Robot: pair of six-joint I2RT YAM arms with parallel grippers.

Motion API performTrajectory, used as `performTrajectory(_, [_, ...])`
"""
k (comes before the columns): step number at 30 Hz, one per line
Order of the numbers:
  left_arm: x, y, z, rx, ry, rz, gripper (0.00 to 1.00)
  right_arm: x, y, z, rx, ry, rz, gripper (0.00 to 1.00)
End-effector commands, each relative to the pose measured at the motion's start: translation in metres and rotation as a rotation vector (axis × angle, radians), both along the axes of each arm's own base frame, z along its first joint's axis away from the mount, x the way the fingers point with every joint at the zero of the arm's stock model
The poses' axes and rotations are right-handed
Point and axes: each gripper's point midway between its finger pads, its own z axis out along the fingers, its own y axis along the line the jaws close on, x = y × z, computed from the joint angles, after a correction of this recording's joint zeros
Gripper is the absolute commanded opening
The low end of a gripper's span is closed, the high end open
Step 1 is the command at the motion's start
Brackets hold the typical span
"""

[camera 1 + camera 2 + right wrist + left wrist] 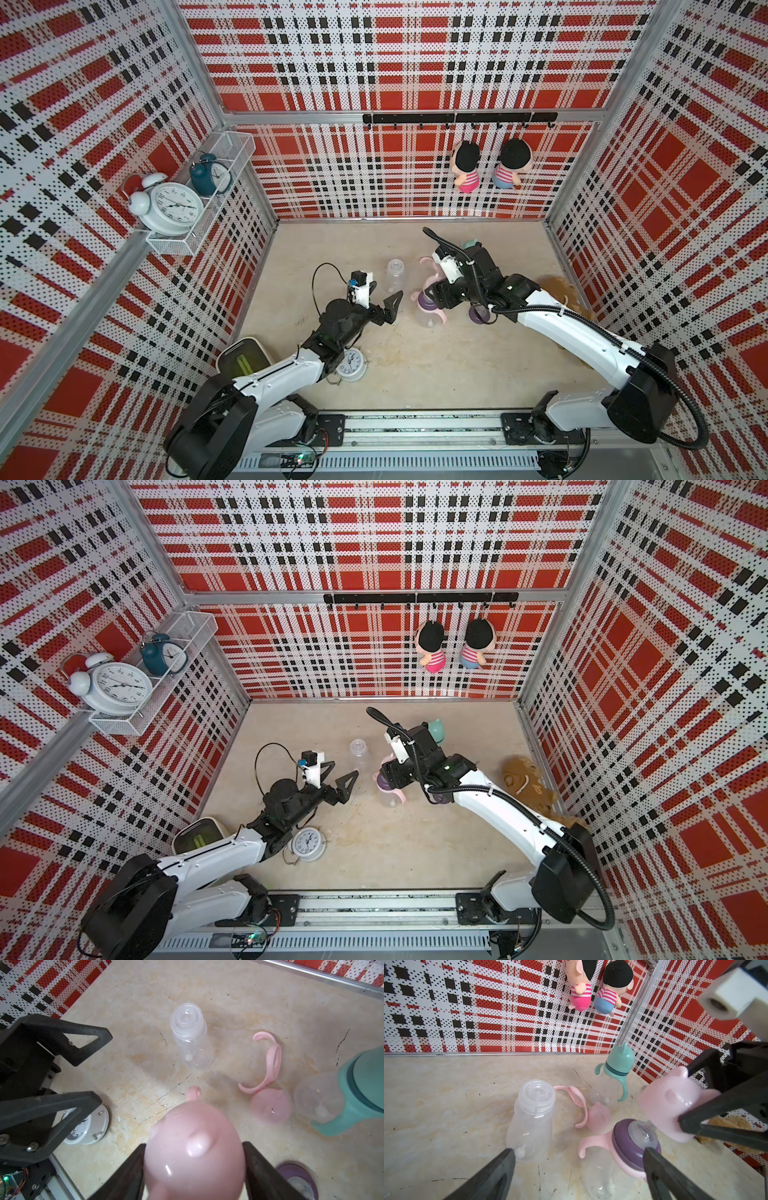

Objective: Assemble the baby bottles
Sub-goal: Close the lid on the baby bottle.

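Right arm extends over mid-table, wrist pitched down. The right gripper (194, 1146) is clamped partway on a pink eared cap (195, 1136), just above the purple-collared pink bottle (623, 1147). Left arm is raised and stretched toward that bottle, left gripper (338, 773) with jaws wide and empty. An uncapped clear bottle (395, 274) stands nearby, and the teal bottle (614, 1076) is farther back.

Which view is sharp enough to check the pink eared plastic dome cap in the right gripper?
Right wrist view: the pink eared plastic dome cap held by the right gripper sits too near the lens, blurred, with white glare spots. Left wrist view: the cap is fairly crisp, ears and edges clear. Both top views: lost under the arm.
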Motion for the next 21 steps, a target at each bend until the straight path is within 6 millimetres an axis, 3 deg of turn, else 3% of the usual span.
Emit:
performTrajectory(1, [0.003, 0.005, 0.007, -0.010, -0.015, 0.019, 0.98, -0.001, 0.006, -0.005, -0.030, 0.001, 0.029, 0.71])
performTrajectory(13, [0.004, 0.003, 0.004, -0.006, -0.007, 0.016, 0.98, -0.005, 0.010, -0.038, -0.091, 0.051, 0.047, 0.72])
performTrajectory(21, [0.004, 0.003, 0.001, -0.002, -0.003, 0.015, 0.98, -0.005, 0.009, -0.049, -0.127, 0.063, 0.042, 0.73])
